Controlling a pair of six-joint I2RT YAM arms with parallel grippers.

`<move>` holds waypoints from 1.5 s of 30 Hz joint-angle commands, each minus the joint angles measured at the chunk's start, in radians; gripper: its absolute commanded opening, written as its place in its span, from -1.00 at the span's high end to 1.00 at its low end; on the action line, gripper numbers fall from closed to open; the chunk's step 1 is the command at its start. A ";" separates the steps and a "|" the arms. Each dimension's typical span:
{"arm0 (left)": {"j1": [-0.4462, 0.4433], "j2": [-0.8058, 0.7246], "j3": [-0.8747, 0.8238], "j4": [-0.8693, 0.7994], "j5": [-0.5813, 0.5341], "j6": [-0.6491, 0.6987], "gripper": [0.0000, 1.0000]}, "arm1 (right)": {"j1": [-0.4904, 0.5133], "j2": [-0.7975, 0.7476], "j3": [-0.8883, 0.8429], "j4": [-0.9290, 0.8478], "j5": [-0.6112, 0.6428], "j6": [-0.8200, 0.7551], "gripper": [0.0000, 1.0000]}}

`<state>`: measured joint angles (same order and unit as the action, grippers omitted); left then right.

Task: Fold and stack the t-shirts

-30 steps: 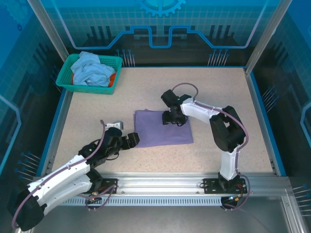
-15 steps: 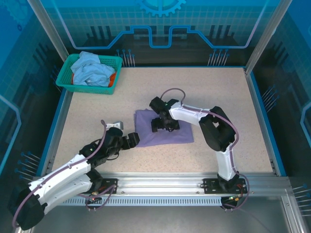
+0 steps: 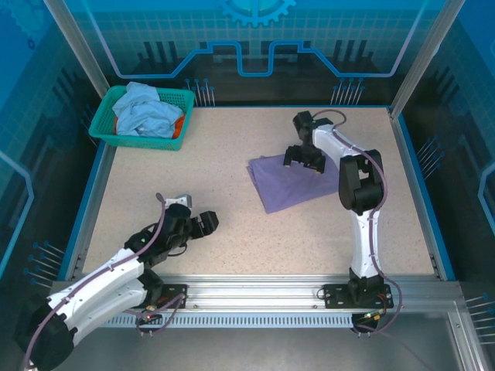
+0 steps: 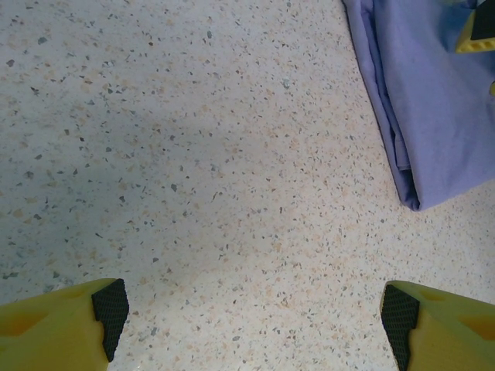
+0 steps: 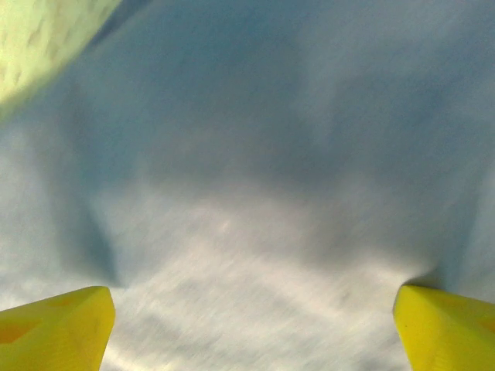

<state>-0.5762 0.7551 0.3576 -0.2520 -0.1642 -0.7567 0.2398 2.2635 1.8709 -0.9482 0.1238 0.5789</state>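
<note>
Right jaws are spread wide, gripping nothing, tips down on the far edge of the folded lavender t-shirt (image 3: 288,184), which lies flat on the worktop (image 3: 193,178) approx. 2 o'clock from centre; left jaws are also released, over bare surface at 7 o'clock. You're prob. squaring off the first folded shirt, so next you'd need to lift clear w/o dragging cloth, then go to the teal basket (image 3: 104,128) at 10 o'clock for the light-blue t-shirt (image 3: 147,110) & orange t-shirt (image 3: 179,125). No lettering or label is legible on any shirt.

Bare table (image 3: 209,166) between basket (image 3: 131,141) and purple t-shirt (image 3: 282,185)
</note>
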 commanded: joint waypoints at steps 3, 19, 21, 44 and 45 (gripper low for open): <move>0.029 0.038 -0.011 0.049 0.063 0.010 -0.75 | -0.099 0.123 0.167 -0.143 0.012 -0.069 -0.87; 0.056 0.106 0.000 0.083 0.103 0.013 -0.75 | -0.007 -0.286 -0.047 0.091 -0.100 -0.164 -0.85; 0.058 0.099 -0.003 0.082 0.101 0.010 -0.75 | 0.050 -0.298 -0.083 0.078 -0.108 -0.184 -0.84; 0.061 0.034 -0.031 0.071 0.098 0.000 -0.75 | 0.025 0.038 -0.035 -0.051 -0.029 -0.271 -0.76; 0.061 0.035 -0.031 0.071 0.100 0.001 -0.75 | 0.007 0.044 -0.027 -0.043 -0.030 -0.286 -0.77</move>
<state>-0.5251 0.8017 0.3428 -0.1852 -0.0807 -0.7582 0.3016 2.2604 1.8183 -0.9646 0.0673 0.3374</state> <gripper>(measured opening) 0.874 0.883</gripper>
